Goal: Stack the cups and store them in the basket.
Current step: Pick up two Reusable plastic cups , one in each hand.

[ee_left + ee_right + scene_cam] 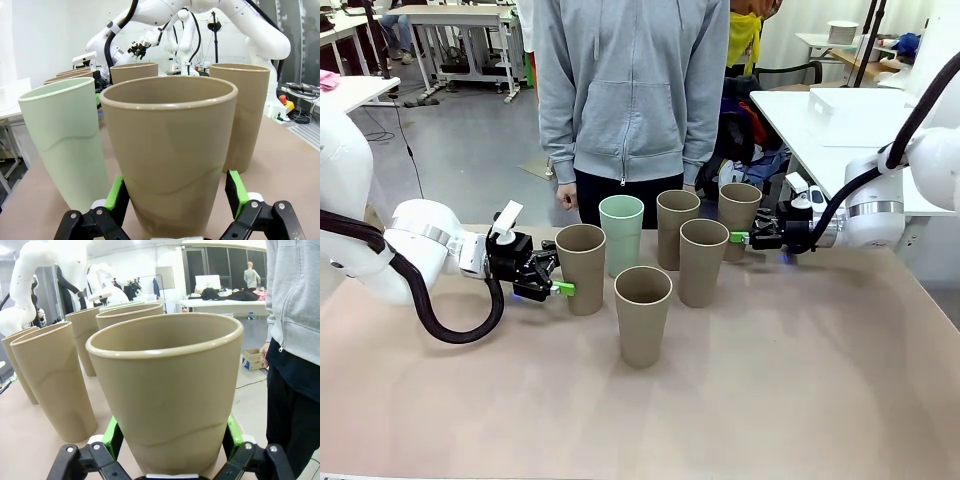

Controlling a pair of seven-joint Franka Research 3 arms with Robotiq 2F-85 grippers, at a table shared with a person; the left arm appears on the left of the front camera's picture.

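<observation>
- front view: 6 cups stand upright and unstacked on the table (820,390), 5 tan and 1 mint green (621,233).
- the leftmost tan cup (582,268) stands just left of the mint one. the front tan cup (642,315) stands nearest the robot. 2 more tan cups (703,261) (677,228) stand in the middle, and the far right tan cup (739,218) stands at the end.
- the left gripper (558,274) reaches in level from the left, its fingers on both sides of the leftmost cup, low on its wall.
- the right gripper (740,237) reaches in level from the right to the far right cup.
- a person in a grey hoodie (630,90) stands at the far edge.
- left wrist view: the left gripper (175,192) has its jaws spread around the tan cup (170,150). 1 green pad (116,192) lies at the wall, and the other pad (235,192) stands a little clear of it.
- the mint cup (62,140) stands just beside it and another tan cup (245,115) on the other side.
- right wrist view: the right gripper (172,435) has its jaws spread wide with a tan cup (167,390) between them, a pad (112,437) close at each side. whether they touch i cannot tell.
- more tan cups (52,375) stand beside it in a row, and the person's hand (263,355) hangs near.
</observation>
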